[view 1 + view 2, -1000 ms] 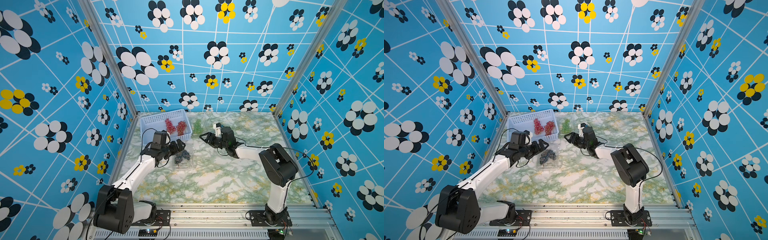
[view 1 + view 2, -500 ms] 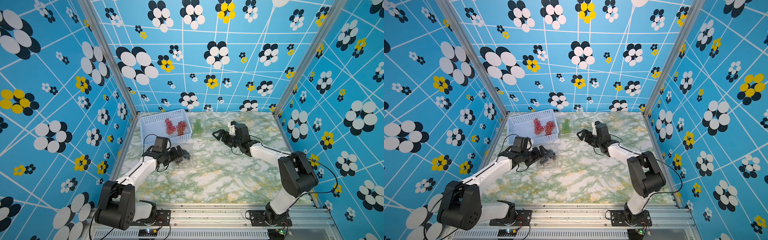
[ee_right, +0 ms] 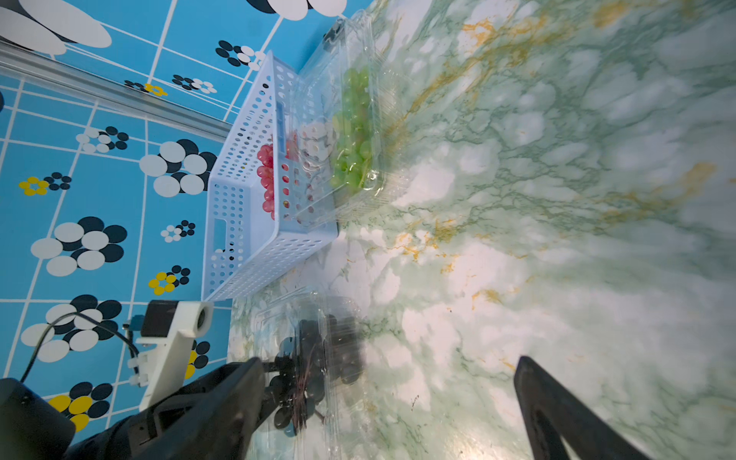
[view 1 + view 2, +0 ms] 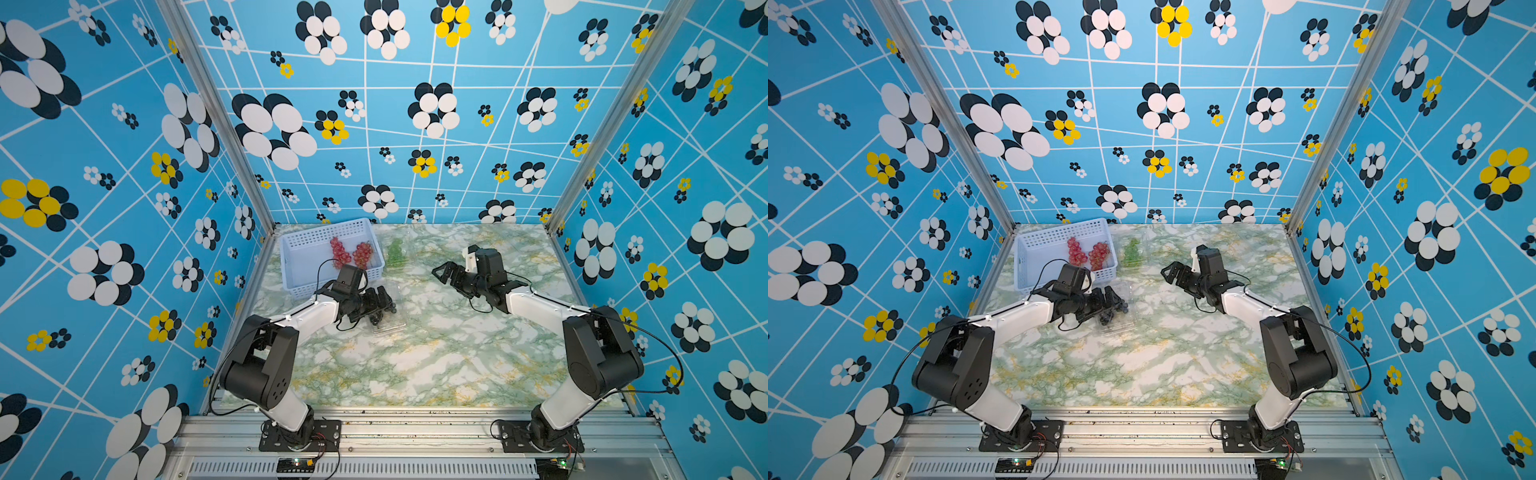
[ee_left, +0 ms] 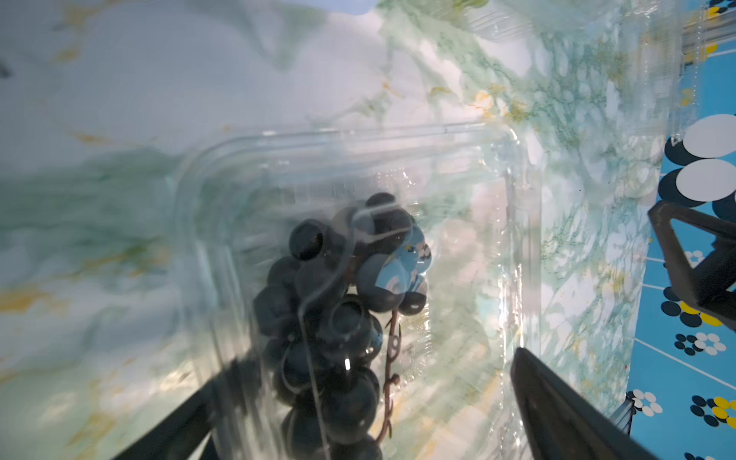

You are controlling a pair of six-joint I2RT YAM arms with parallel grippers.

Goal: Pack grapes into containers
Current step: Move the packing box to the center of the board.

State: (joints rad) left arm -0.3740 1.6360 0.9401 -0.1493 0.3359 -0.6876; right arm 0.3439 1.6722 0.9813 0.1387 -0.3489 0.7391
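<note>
Dark blue-black grapes [image 5: 338,302] lie in a clear container [image 5: 358,135] at mid-left of the table, seen in both top views [image 4: 376,318] [image 4: 1106,319]. My left gripper [image 4: 382,300] [image 5: 366,422] is open, its fingers wide on either side of this bunch at the container's [image 4: 394,328] near end. Green grapes [image 4: 395,251] [image 3: 352,131] lie in a second clear container [image 3: 358,44] beside the basket. Two pinkish-red grape bunches [image 4: 340,251] [image 4: 363,254] lie in the basket. My right gripper [image 4: 442,274] [image 3: 382,406] hangs open and empty over bare table, right of the green grapes.
The pale blue perforated basket [image 4: 291,266] [image 3: 239,207] stands at the back left against the wall. Patterned blue walls close the table on three sides. The marble tabletop [image 4: 415,365] stretches toward the front rail, where both arm bases stand.
My right gripper opened wider and drew back to the right, away from the green grapes' container. My left arm sank lower over the dark grapes' container.
</note>
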